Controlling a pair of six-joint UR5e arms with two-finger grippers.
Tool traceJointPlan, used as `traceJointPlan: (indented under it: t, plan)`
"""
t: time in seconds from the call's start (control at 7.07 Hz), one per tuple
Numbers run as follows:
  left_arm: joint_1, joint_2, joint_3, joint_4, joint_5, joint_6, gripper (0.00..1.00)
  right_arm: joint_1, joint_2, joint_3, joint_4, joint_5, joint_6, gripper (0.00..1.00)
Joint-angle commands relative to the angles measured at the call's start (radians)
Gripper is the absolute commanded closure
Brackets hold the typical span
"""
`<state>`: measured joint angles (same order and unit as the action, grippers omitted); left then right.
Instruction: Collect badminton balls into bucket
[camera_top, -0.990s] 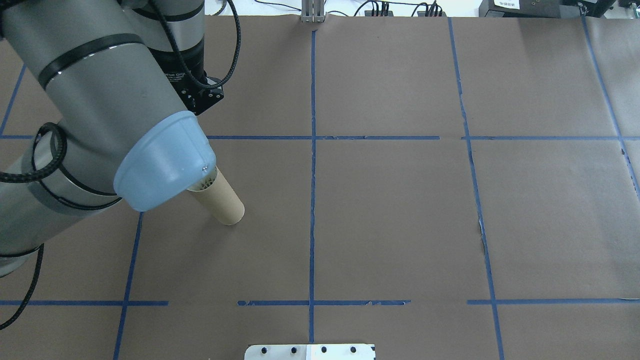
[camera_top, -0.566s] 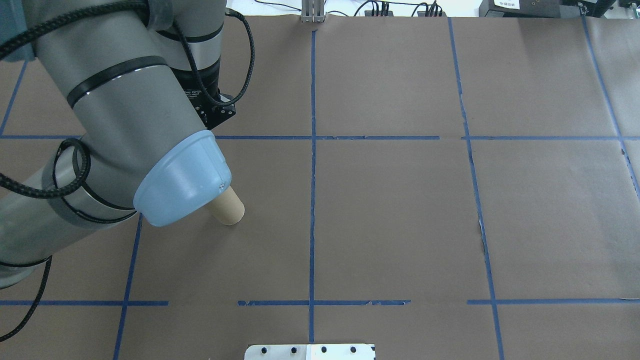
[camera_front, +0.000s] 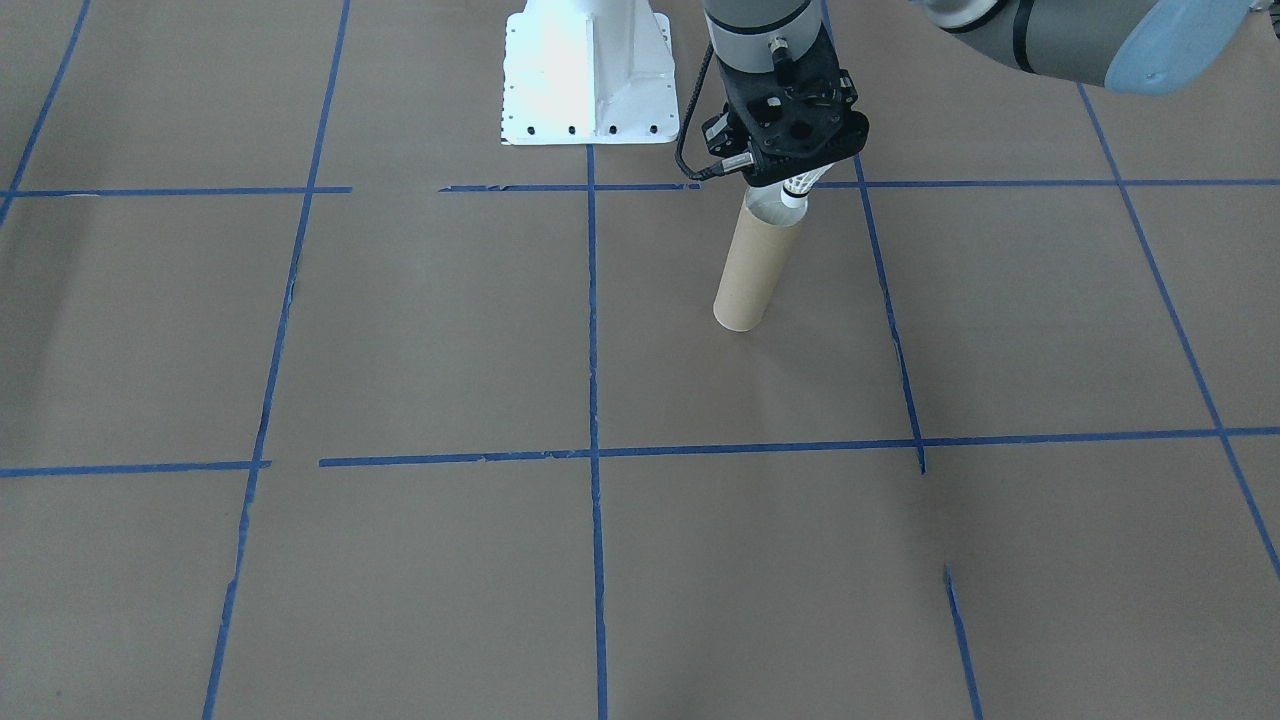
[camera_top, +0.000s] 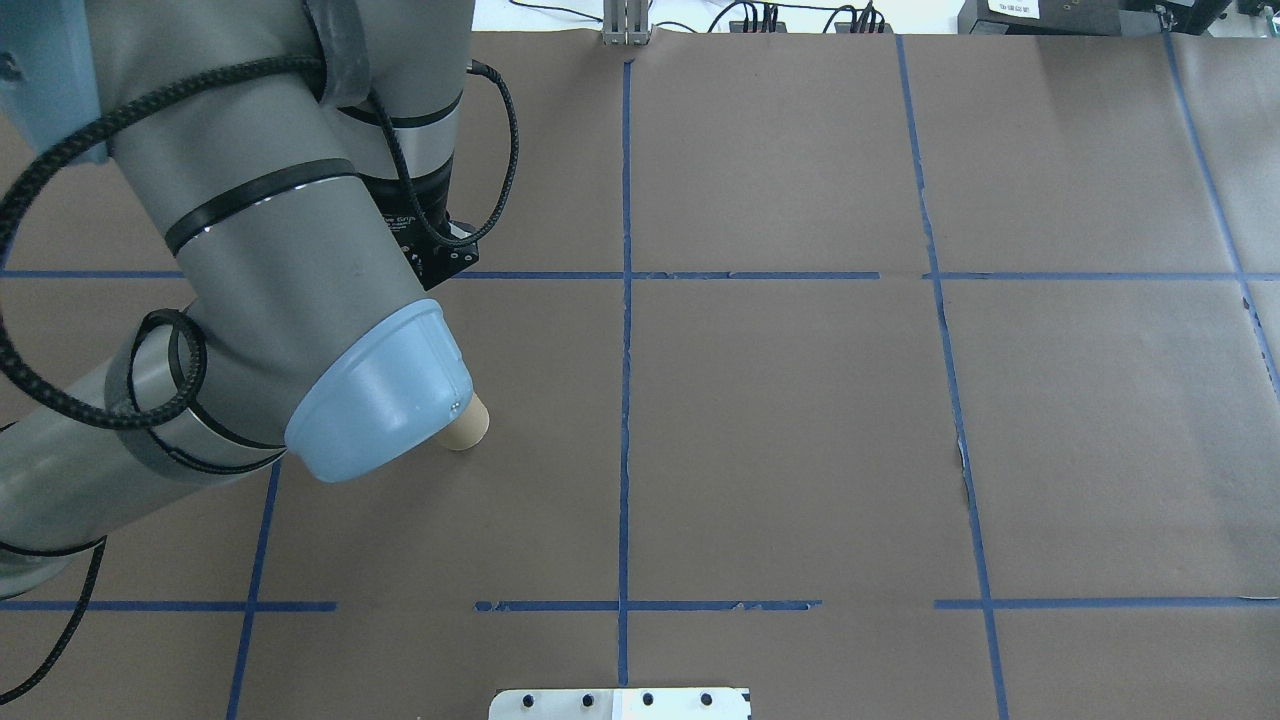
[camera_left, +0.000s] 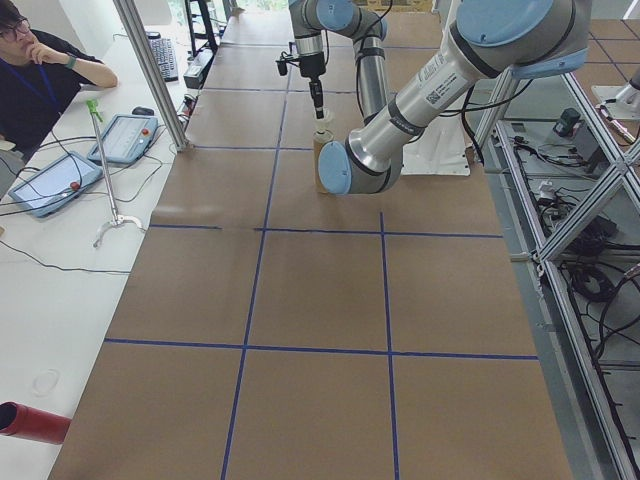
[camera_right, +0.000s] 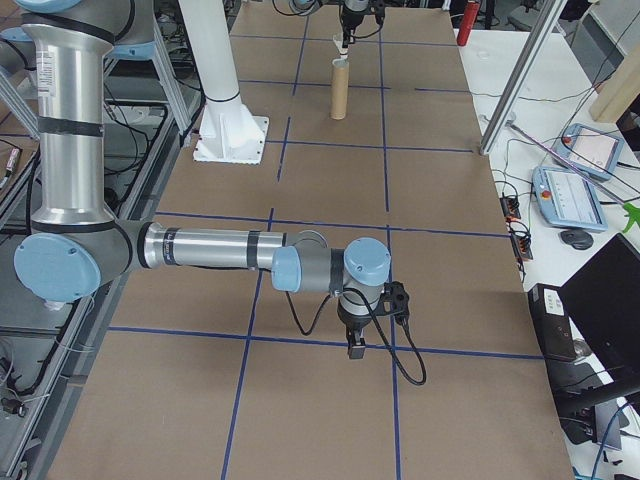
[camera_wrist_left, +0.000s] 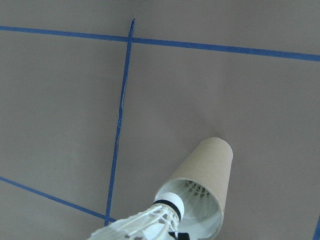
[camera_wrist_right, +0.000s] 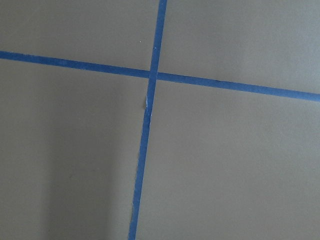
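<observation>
The bucket (camera_front: 755, 262), a tall brown cardboard tube, stands upright on the brown paper. My left gripper (camera_front: 793, 170) hangs just above its rim, shut on the feather skirt of a badminton ball (camera_front: 797, 189). The white cork tip points down at the tube's mouth. In the left wrist view the badminton ball (camera_wrist_left: 152, 221) sits at the rim of the bucket (camera_wrist_left: 207, 172), and white feathers show inside the pale wall. From overhead, only the bucket's foot (camera_top: 464, 431) shows under my left arm. My right gripper (camera_right: 355, 345) hovers low over the table far from the bucket; I cannot tell if it is open or shut.
A white metal base (camera_front: 588, 72) with bolt holes stands behind the bucket. Blue tape lines cross the brown paper. My left elbow (camera_top: 375, 400) is up high, well away from the tube. A person (camera_left: 45, 65) sits at a side table with tablets.
In the overhead view my left arm has swung right and toward the near edge. It now covers nearly all of the bucket, which has not moved.
</observation>
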<state>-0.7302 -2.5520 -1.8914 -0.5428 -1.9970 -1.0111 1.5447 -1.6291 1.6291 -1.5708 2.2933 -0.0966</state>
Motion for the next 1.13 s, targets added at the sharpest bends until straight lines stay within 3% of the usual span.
traceJointPlan:
  t: [0.0, 0.57, 0.71, 0.99]
  plan:
    - [0.005, 0.013, 0.000, -0.015, -0.002, 0.002, 1.00, 0.000, 0.000, 0.000, 0.000, 0.000, 0.000, 0.00]
    - [0.024, 0.012, 0.003, -0.017, -0.002, 0.002, 1.00, 0.000, 0.000, 0.000, 0.000, 0.000, 0.000, 0.00]
    - [0.029, 0.012, 0.003, -0.017, -0.002, 0.002, 0.93, 0.000, 0.000, 0.000, 0.000, 0.000, 0.000, 0.00]
    - [0.031, 0.012, 0.002, -0.026, -0.003, 0.002, 0.19, 0.000, 0.000, 0.000, 0.000, 0.000, 0.000, 0.00]
